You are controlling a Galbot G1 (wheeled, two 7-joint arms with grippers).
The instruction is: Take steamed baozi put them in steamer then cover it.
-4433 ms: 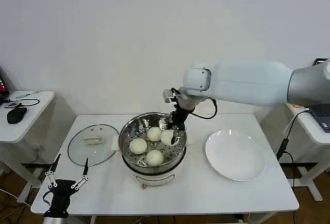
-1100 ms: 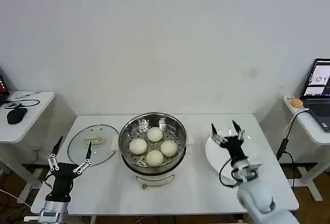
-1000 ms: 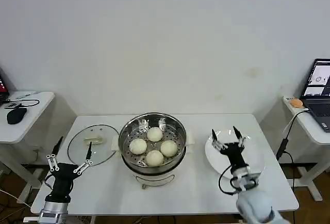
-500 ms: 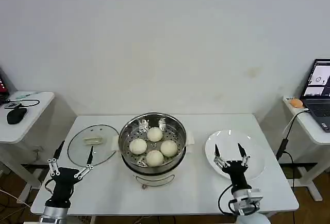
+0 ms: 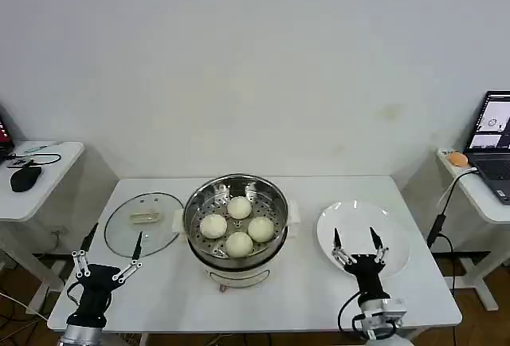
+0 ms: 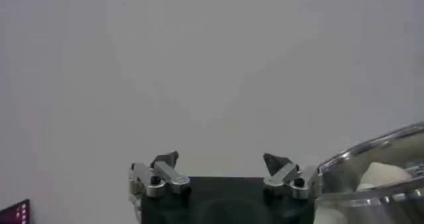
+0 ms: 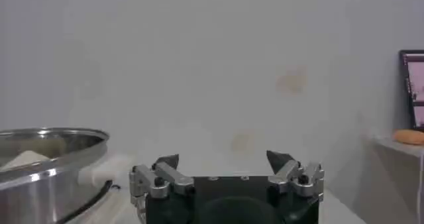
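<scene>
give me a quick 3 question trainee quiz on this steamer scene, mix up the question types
1. True or false: the steamer is covered by the glass lid.
2. How many steamed baozi sit in the steamer? A) two B) three C) four
3. Fill in: both the left gripper and right gripper are ____, holding nothing.

Key
1. False; the lid lies on the table to the robot's left of the steamer.
2. C
3. open; the right one hovers by the white plate.
</scene>
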